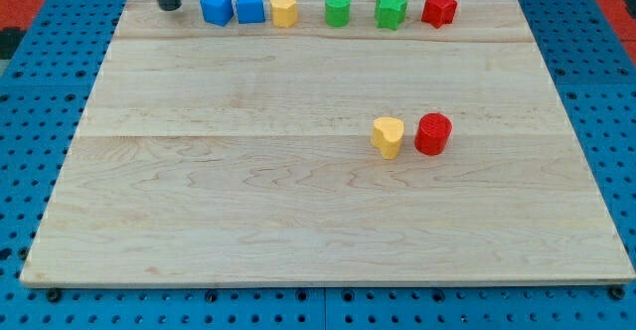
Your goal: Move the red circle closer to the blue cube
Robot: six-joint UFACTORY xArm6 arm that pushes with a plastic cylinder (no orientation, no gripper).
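Approach is the step in hand, by my reading, since my tip (170, 7) stands at the top left corner of the wooden board (248, 211), just left of the blue cube (216, 7) and well apart from the red circle (433, 133). I have no fingers to part or close (only a bare rod), so there is no grip to report. The red circle sits right of centre, with a yellow heart-like block (388, 136) just beside it on the view's left, nearly touching. Along the top edge runs a row: the blue cube, a second blue block (250, 7) with a peaked top, a yellow block (284, 9), a green circle (338, 9), a green star (391, 11) and a red star (438, 8). The next move, I judge, calls for travelling round to the red circle's lower right side, then pushing it up and leftward; the yellow neighbour lies near that line and may get carried along.
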